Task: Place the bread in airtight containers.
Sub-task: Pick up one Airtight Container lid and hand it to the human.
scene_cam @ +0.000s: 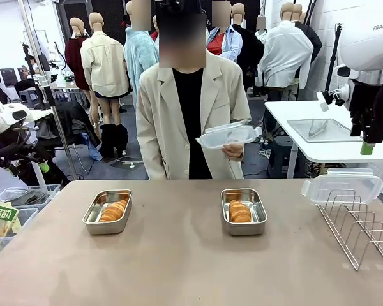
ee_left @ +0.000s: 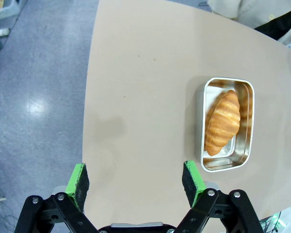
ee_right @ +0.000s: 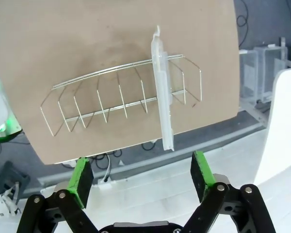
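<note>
Two steel tins stand uncovered on the tan table, the left tin (scene_cam: 90,218) and the right tin (scene_cam: 262,215). A golden bread roll (scene_cam: 113,210) lies in the left one and another roll (scene_cam: 239,211) in the right one. The person at the far side holds a clear lid (scene_cam: 228,135) in one hand at chest height. A second clear lid (scene_cam: 341,186) stands in the wire rack (scene_cam: 364,229). My left gripper (ee_left: 136,180) hangs open above the table's left edge, with the left tin (ee_left: 207,92) and its bread (ee_left: 223,121) off to its side. My right gripper (ee_right: 141,175) is open high above the rack (ee_right: 102,104) and the lid (ee_right: 162,92).
Bins (scene_cam: 13,210) sit on the floor left of the table. A white side table (scene_cam: 287,115) with a flat steel tray (scene_cam: 322,131) stands at the back right. The table surface in front of the tins is bare.
</note>
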`<state>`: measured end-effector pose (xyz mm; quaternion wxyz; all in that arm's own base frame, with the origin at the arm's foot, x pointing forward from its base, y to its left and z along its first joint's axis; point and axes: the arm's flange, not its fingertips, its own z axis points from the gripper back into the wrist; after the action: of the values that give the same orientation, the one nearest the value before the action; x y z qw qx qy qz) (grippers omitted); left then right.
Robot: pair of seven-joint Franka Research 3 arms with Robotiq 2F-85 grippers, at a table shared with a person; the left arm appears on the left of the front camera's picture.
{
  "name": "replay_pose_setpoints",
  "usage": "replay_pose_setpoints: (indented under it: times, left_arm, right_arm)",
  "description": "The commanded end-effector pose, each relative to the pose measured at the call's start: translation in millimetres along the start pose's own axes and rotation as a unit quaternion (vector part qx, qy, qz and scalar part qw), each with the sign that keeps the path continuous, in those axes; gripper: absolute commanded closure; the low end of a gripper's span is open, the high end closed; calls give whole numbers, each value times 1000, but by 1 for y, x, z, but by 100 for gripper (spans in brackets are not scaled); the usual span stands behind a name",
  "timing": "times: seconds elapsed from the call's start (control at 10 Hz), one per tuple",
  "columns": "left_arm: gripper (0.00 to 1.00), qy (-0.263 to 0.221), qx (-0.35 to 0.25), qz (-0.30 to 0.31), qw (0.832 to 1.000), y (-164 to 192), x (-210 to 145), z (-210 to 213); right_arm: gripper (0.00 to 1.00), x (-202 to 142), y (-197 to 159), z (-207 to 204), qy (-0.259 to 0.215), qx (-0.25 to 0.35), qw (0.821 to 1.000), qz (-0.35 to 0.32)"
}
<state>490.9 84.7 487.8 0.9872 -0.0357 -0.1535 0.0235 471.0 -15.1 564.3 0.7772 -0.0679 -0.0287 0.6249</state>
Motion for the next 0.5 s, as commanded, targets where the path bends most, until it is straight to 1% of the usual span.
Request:
replay_pose_setpoints:
  times: [0.0, 0.4]
  left_arm:
    - [0, -4, 6, 2, 1000, 1, -1, 1]
    - [0, -4, 6, 2, 1000, 1, -1, 1]
  right_arm:
    - [0, 4, 3, 3, 4, -1, 1000, 8]
    - [0, 4, 3, 3, 4, -1, 1000, 8]
